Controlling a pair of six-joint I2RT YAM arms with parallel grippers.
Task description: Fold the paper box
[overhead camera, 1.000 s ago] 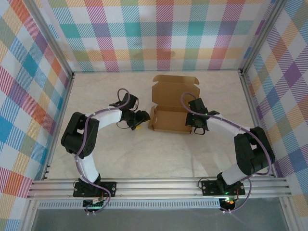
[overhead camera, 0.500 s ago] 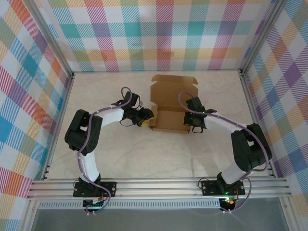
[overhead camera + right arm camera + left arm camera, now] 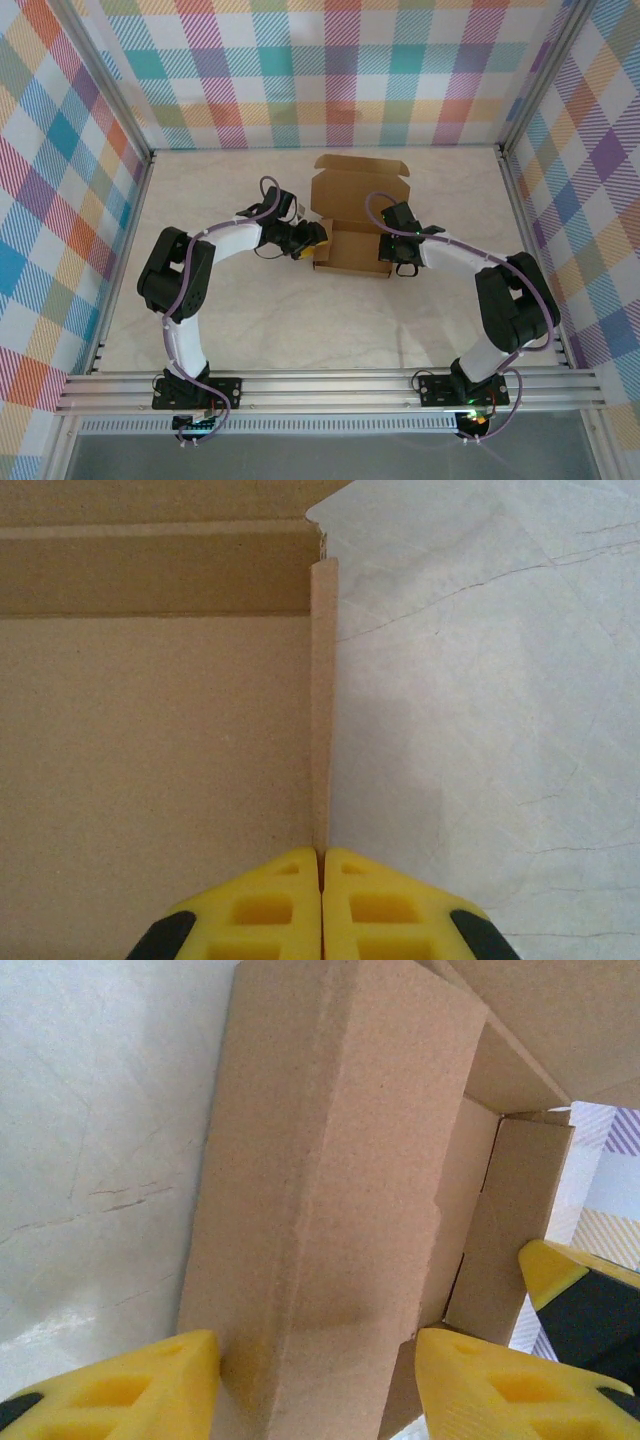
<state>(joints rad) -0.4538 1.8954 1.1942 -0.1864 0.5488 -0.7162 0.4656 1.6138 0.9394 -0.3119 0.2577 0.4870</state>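
The paper box [image 3: 350,250] is brown cardboard, a shallow tray in mid-table with its lid [image 3: 360,188] standing up at the back. My left gripper [image 3: 311,238] is at the tray's left end. In the left wrist view its yellow fingers [image 3: 150,1385] straddle the thick folded end wall [image 3: 330,1220], but my left gripper [image 3: 318,1385] is not yet shut on that wall. My right gripper [image 3: 392,252] is at the right side wall. Seen from the right wrist, my right gripper [image 3: 322,865] is shut on the thin upright wall edge [image 3: 322,700], with the box floor [image 3: 150,760] to its left.
Bare pale tabletop [image 3: 480,730] lies to the right of the box and in front of it [image 3: 330,320]. Checked cloth walls [image 3: 60,200] close in the left, back and right sides. Aluminium rails [image 3: 330,385] run along the near edge by the arm bases.
My left gripper has moved right, from beside the box onto its left end wall. The box and my right gripper have shifted slightly to the left.
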